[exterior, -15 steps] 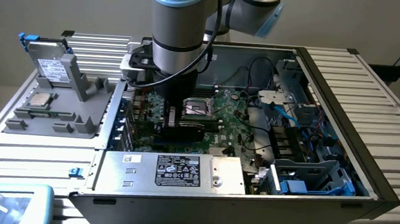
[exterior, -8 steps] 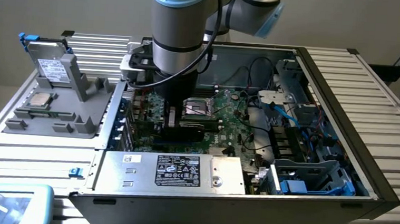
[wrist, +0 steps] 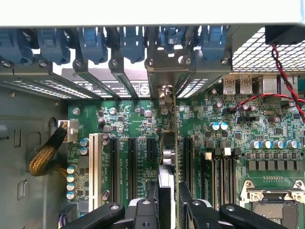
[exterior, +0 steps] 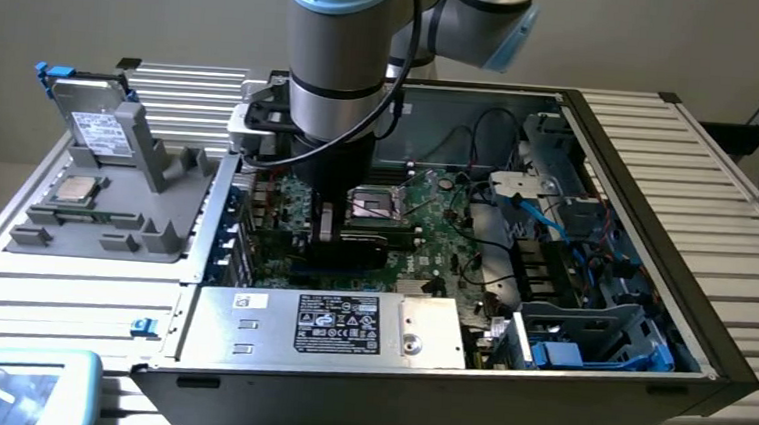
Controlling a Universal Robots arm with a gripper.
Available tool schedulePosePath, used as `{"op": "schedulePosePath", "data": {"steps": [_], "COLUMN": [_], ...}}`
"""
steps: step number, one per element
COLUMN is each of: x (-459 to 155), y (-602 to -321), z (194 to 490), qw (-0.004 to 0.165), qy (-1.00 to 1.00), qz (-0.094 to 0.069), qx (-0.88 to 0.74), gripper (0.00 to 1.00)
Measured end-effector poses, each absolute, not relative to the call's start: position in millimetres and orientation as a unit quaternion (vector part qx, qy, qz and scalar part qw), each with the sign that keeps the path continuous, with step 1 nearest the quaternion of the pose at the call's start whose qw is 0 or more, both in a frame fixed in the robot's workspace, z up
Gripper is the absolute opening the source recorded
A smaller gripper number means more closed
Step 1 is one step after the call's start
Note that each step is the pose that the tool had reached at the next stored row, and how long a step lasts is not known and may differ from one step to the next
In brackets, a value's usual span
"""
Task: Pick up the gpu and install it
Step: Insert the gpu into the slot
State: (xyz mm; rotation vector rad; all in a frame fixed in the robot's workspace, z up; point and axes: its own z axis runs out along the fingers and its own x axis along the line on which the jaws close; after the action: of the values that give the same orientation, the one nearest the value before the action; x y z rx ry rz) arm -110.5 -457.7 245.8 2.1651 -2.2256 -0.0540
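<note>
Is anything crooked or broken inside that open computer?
Nothing stands out. The hand holds the graphics card upright on edge over the green board, its metal bracket lined up with the rear slots. Cables run loose across the board.

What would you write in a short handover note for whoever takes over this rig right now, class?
Gripper: shut on the gpu, held edge-on, upright.
Gpu: inside the open computer case, down among the expansion slots of the motherboard, its silver bracket up at the case's rear slot openings.
Done: the card is picked up and brought into the case.
Left: whether it is fully seated cannot be told; the gripper has not let go.
</note>
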Motion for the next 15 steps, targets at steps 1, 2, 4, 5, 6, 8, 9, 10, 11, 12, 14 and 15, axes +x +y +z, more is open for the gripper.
{"op": "schedulePosePath", "data": {"steps": [1, 2, 4, 5, 6, 8, 9, 10, 11, 12, 14, 15], "x": [-110.5, -110.5, -110.5, -110.5, -110.5, -110.5, -110.5, -110.5, -110.5, -110.5, -110.5, -110.5], "y": [-457.7, -457.7, -457.7, -457.7, -457.6, -457.7, -457.7, -457.7, -457.7, -457.7, -457.7, -457.7], "z": [245.8, 245.7, 245.8, 245.8, 245.7, 245.8, 245.8, 245.7, 245.8, 245.8, 245.8, 245.8], "qw": [0.018, 0.018, 0.018, 0.018, 0.018, 0.018, 0.018, 0.018, 0.018, 0.018, 0.018, 0.018], "qy": [-0.717, -0.717, -0.717, -0.717, -0.717, -0.717, -0.717, -0.717, -0.717, -0.717, -0.717, -0.717], "qz": [-0.017, -0.017, -0.017, -0.017, -0.017, -0.017, -0.017, -0.017, -0.017, -0.017, -0.017, -0.017], "qx": [0.697, 0.697, 0.697, 0.697, 0.697, 0.697, 0.697, 0.697, 0.697, 0.697, 0.697, 0.697], "gripper": [0.27, 0.27, 0.27, 0.27, 0.27, 0.27, 0.27, 0.27, 0.27, 0.27, 0.27, 0.27]}}
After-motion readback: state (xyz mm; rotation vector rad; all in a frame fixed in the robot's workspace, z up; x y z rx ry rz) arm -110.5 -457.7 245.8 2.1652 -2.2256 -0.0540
